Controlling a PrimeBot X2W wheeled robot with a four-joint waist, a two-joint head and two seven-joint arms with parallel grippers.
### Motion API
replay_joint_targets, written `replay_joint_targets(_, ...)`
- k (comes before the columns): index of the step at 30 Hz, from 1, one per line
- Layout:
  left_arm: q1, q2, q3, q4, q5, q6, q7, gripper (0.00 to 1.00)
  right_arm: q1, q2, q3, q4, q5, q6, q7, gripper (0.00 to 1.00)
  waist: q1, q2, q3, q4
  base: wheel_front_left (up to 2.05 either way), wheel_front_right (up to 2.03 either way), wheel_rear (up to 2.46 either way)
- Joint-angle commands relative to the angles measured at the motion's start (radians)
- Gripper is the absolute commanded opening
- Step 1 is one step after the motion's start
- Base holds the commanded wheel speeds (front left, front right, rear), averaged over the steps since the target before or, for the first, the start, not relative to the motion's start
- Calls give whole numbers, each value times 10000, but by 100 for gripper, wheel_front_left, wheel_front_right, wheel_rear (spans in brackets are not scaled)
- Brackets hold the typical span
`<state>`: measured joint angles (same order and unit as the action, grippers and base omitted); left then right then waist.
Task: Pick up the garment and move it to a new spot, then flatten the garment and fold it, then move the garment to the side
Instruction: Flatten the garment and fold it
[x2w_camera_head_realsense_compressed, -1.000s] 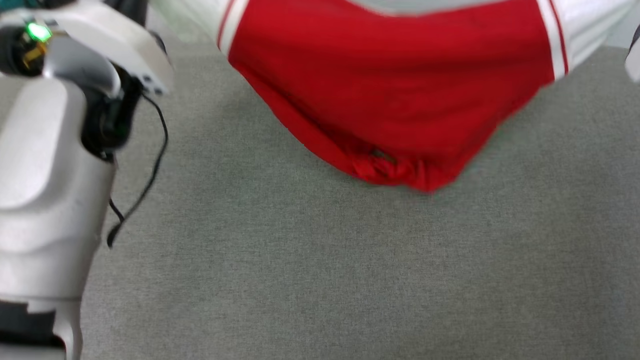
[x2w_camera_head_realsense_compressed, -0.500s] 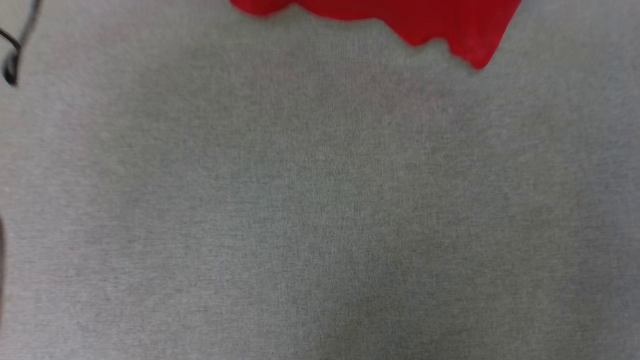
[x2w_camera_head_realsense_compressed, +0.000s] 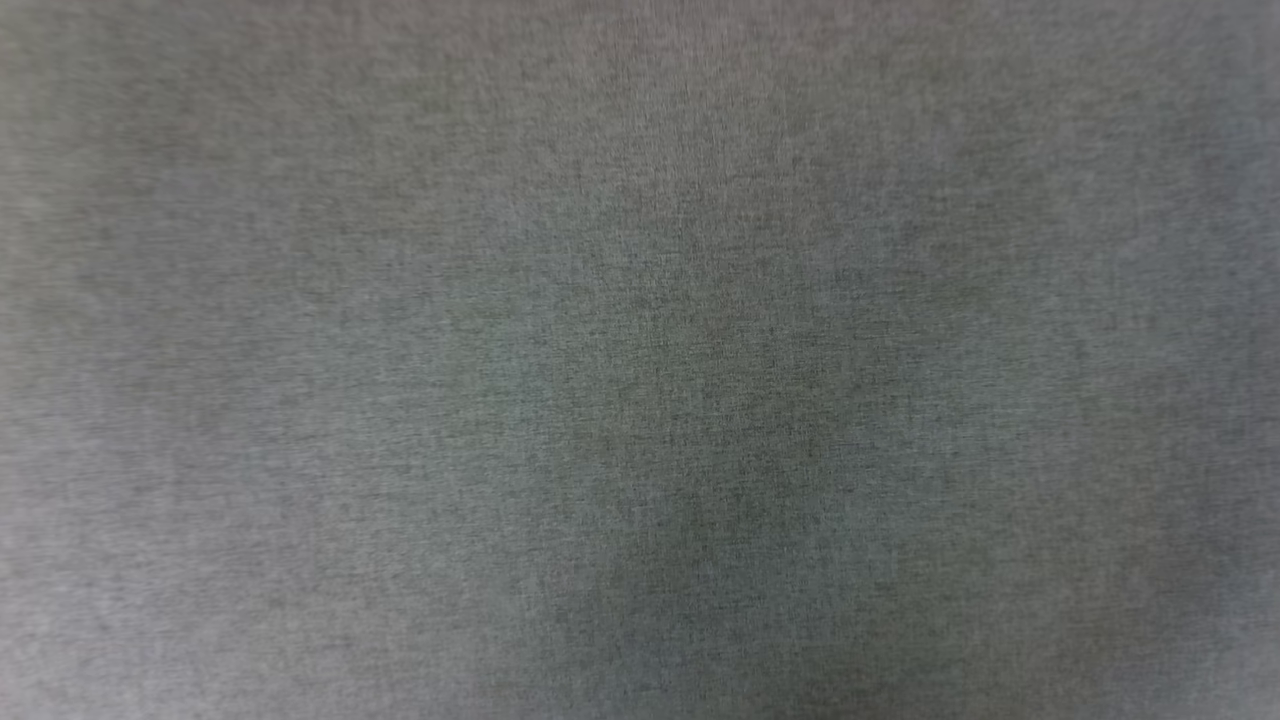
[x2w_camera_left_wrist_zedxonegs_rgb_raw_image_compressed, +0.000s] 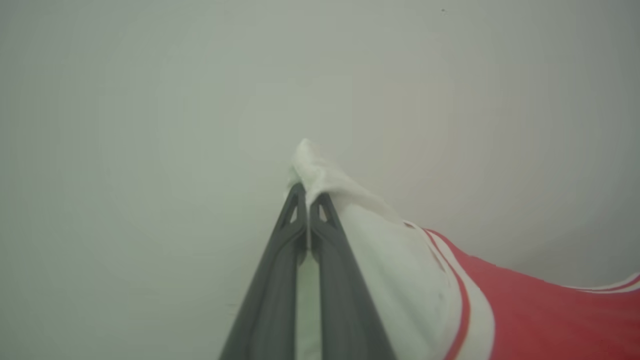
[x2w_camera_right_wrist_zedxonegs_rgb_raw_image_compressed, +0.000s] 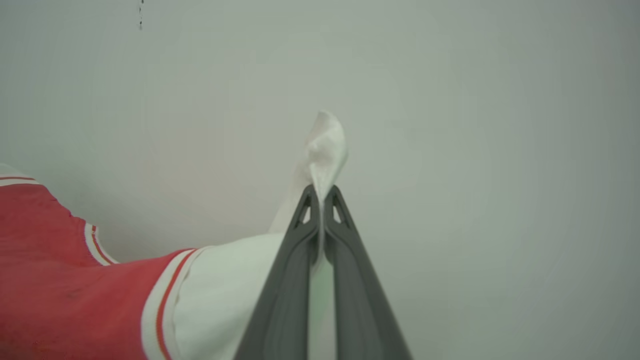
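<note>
Both arms hold the garment up by its white sleeves. The left gripper has its two dark fingers pressed together on a bunched tuft of white sleeve cloth that pokes out past the tips. From that pinch, the sleeve, the striped trim and the red body fall away to the right of the fingers in its wrist view. The right gripper pinches the other sleeve likewise, with the red cloth trailing off to the left of its fingers. The head view looks down on a blurred grey woven surface.
</note>
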<state>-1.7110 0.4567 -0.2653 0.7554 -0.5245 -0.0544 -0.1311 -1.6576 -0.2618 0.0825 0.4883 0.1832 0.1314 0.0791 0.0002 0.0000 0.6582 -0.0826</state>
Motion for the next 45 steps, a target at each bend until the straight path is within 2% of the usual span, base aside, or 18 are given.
replay_joint_targets(1, -110, -25, -16, 106, -62, -66, -116, 0, -82, 73, 23, 109, -69, -14, -73, 0, -2, 0, 346, -78, 0, 0, 0)
replay_joint_targets(8, 269, -216, -52, 926, -313, -360, -594, 0, 416, 523, 132, 870, 320, -12, -219, 0, -2, 0, 666, -11, 0, 0, 0)
replay_joint_targets(13, 1187, -464, -66, 1455, -622, -573, -992, 0, 1369, 719, 239, 1829, 745, -12, -166, 0, -2, 0, 314, 104, 0, 0, 0)
replay_joint_targets(18, 2992, -680, 39, 1514, -971, -693, -1292, 0, 2977, 755, 785, 2393, 1263, -11, -402, 0, -2, 0, -495, 227, 0, 0, 0)
replay_joint_targets(22, 4922, -900, 277, 975, -1202, -745, -1348, 0, 4639, 667, 1187, 2534, 1908, -12, -727, 0, -2, 0, -1386, 325, 0, 0, 0)
replay_joint_targets(33, 10982, -1415, 1835, -1866, -787, -680, -1351, 0, 9387, 217, 2051, 1395, 3418, -12, -1281, 0, -2, 0, -3663, 341, 0, 0, 0)
replay_joint_targets(41, 14404, -1657, 2087, -3224, -463, -297, -1343, 0, 12786, 109, 1513, -194, 3613, -11, -1290, 0, -2, 0, -4871, 323, 0, 0, 0)
replay_joint_targets(45, 15764, -1701, 2019, -3846, -485, -50, -1085, 0, 14517, 140, 905, -1133, 3638, -11, -1149, 0, -2, 0, -5316, 379, 0, 0, 0)
